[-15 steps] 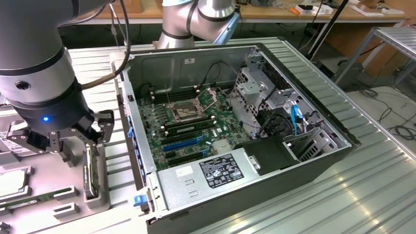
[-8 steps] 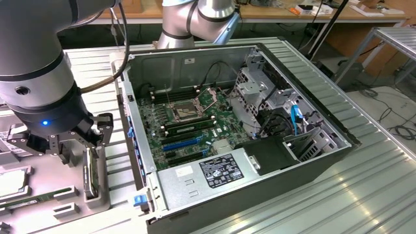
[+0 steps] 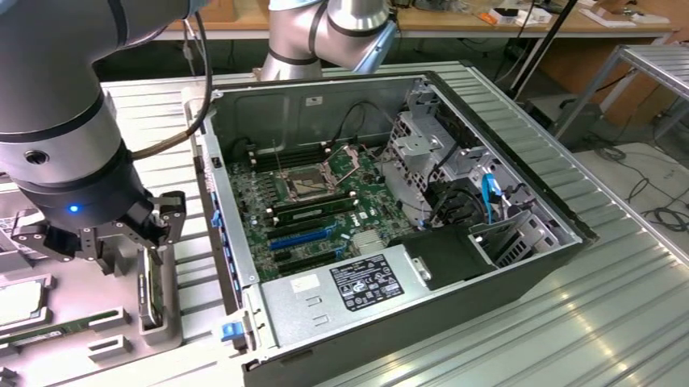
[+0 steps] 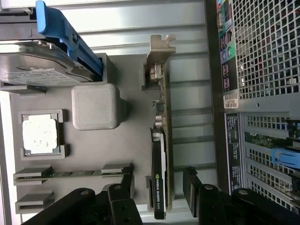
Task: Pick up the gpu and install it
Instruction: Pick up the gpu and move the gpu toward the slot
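Your tool (image 4: 158, 185), jaws open, straddles the upright gpu (image 4: 162, 117); an off-centre closure could tip it in its tray (image 4: 131, 136).

Card on edge between the spread jaws

The gpu (image 4: 159, 140) stands on edge in a slot of the holder tray (image 4: 133, 126), between the jaws of the gripper (image 4: 158, 183), with a gap on each side; the fingertips seem to flank its upper edge without touching. Just outside one jaw lies the computer case (image 4: 262, 70). Outside the other jaw, all on the tray, come a memory stick (image 4: 70, 173) nearest, then a processor chip (image 4: 40, 133) and a raised block (image 4: 93, 105), with the hard drive (image 4: 33, 70) farthest.
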Available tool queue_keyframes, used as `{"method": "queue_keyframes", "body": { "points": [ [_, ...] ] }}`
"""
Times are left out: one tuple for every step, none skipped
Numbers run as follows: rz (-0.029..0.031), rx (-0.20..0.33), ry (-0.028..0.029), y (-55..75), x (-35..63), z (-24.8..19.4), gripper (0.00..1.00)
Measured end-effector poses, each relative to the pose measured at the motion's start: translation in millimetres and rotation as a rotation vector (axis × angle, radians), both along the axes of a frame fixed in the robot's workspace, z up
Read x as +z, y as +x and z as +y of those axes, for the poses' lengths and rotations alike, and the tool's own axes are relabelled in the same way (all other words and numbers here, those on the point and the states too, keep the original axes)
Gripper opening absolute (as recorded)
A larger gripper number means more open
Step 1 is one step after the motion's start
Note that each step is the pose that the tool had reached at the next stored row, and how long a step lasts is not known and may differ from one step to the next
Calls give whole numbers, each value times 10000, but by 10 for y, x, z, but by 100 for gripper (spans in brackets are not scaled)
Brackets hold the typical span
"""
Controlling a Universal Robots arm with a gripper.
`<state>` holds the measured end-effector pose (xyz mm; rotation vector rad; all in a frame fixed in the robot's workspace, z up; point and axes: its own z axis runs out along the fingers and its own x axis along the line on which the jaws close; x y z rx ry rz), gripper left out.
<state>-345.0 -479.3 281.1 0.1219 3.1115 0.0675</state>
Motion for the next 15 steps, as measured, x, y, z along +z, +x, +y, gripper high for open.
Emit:
{"method": "queue_keyframes", "body": {
  "points": [
    [0,0,0,-3,-7,0,54],
    [-1,0,0,-6,-13,-1,54],
    [-3,0,1,-13,-31,-2,54],
    [-2,0,0,-17,-42,-3,54],
    [-2,0,0,-21,-51,-4,54],
    [-3,0,0,-23,-58,-5,54],
    [-3,-1,0,-25,-65,-6,54],
    [-3,0,0,-27,-72,-7,54],
    [-4,0,0,-29,-78,-8,54],
    [-3,0,0,-32,-88,-9,54],
    [-5,0,1,-34,-97,-9,54],
    [-5,-1,1,-34,-105,-10,54],
    [-4,0,1,-35,-114,-10,54],
    [-4,4,0,-35,-144,-10,54],
    [-5,7,1,-35,-159,-10,54]
  ]
}}
